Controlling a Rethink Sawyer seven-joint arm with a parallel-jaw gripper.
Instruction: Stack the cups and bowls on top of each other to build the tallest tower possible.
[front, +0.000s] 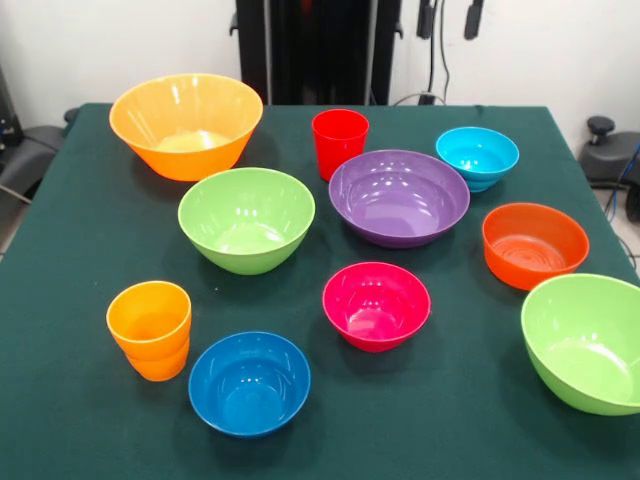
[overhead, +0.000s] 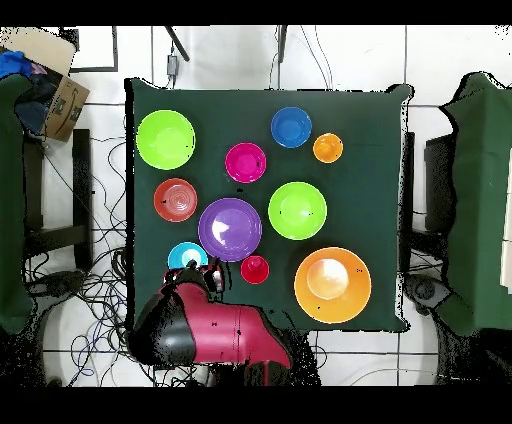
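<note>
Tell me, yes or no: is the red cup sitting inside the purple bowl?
No. The red cup stands upright on the green cloth just behind the purple bowl, not in it.

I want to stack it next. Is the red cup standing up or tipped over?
Standing up. The red cup sits on its base with its open mouth facing up, and from overhead its round rim shows.
</note>
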